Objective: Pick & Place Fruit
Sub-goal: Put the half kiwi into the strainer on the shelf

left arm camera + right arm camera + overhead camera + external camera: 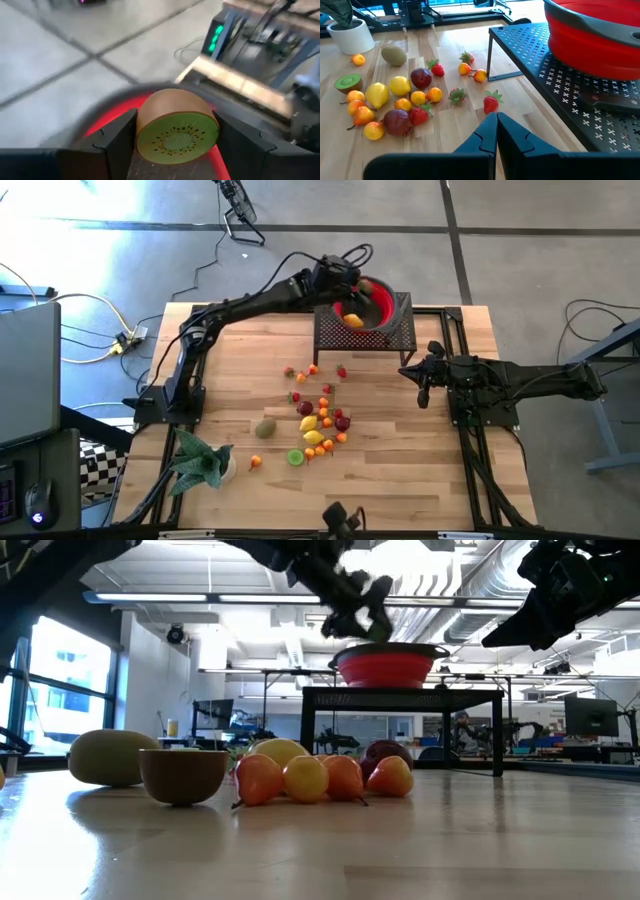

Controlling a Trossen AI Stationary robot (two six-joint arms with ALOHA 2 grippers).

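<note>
Left gripper [175,137] pinches a kiwi half [176,131] above the red bowl [378,302], cut face toward the wrist camera, fingers [116,142] pressed on both sides. The bowl sits on a black mesh stand [398,332] at the table's far edge; a yellow fruit [352,319] already lies in it. Right gripper [496,131] hangs pressed together, holding nothing, just beside the stand toward the right edge. Bare wood lies open between stand and fruit pile [320,420]; more bare wood at the near right. Pile mid-table: lemons [388,90], plums [421,77], strawberries [491,102], small oranges [426,95], another kiwi half [348,82], a whole kiwi [265,427] apart to the left. Plant [203,463] in the near-left corner. From the low view, near fruit hides the rest of the pile. Wooden table [400,465], grey floor with cables around.
</note>
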